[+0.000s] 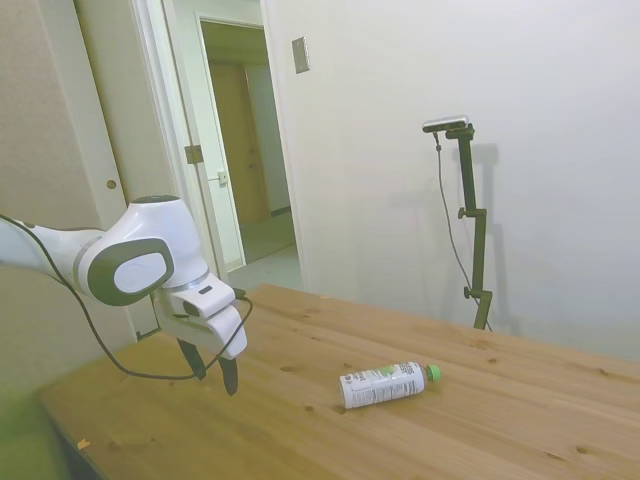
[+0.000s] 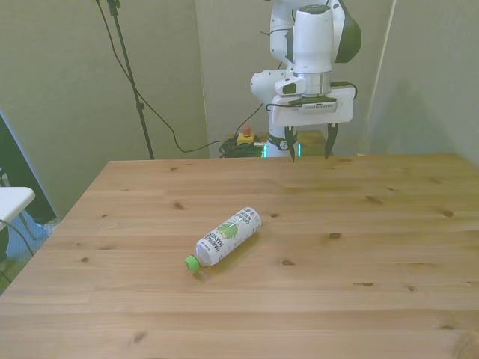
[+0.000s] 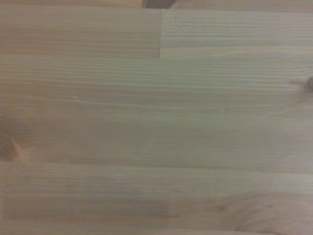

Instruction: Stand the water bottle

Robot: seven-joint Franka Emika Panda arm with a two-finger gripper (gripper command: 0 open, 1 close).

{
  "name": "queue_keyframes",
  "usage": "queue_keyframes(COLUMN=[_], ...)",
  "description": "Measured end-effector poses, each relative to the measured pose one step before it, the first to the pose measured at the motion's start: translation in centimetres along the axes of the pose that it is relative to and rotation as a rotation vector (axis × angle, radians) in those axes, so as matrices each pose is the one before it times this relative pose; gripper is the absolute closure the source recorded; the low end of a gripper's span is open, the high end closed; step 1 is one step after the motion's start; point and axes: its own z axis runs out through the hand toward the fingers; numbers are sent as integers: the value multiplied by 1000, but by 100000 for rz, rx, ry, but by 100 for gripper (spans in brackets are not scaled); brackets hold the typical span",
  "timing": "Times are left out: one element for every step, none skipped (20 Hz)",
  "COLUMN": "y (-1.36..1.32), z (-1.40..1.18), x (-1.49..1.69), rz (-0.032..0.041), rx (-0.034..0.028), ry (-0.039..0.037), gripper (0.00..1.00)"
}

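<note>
Your water bottle (image 2: 223,238) lies on its side mid table (image 2: 374,254). Gripper (image 2: 307,146) hangs well apart from bottle, fingers spread, empty. Wrist cam: prob. just blurry wood.

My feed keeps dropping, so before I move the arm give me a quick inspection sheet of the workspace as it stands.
Surface: wooden table, bare boards with knots; the wrist view shows only wood grain.
Job's things: water bottle lying on its side near mid-table, green cap pointing toward the front view's lower left; not yet stood.
Clutter: nothing seen on the table.
Grippers: gripper open, empty, above the table's far edge, well apart from the bottle.
Cables: black cable hanging from the arm to the gripper; more cables on the floor behind the table.
Surroundings: open doorway and plain walls.
</note>
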Motion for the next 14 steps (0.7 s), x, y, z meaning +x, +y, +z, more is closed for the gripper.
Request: queue_keyframes(y=[-11,5,16,45,27,51,-20,-140,-234,-384,-463,-449,-442,-538], z=[19,38,-15,-165,-475,-681,-857,-860,-821,-749,-451,-134,111,275], x=[15,1,89,315,686,995,1319,1450,1643,1911,1912,1951,1995,1975], rz=[-76,-210,-221,442,1269,1932,1971,2086,2422,2839,2851,2590,2684,2831], rx=[-93,-247,-288,233,823,1084,1303,1230,1051,927,611,124,-266,-470], ry=[27,96,302,370,752,1095,1341,1431,1655,1709,1425,1087,1165,1388], gripper=[0,0,0,0,0,0,0,0,0,0,0,0,0,0])
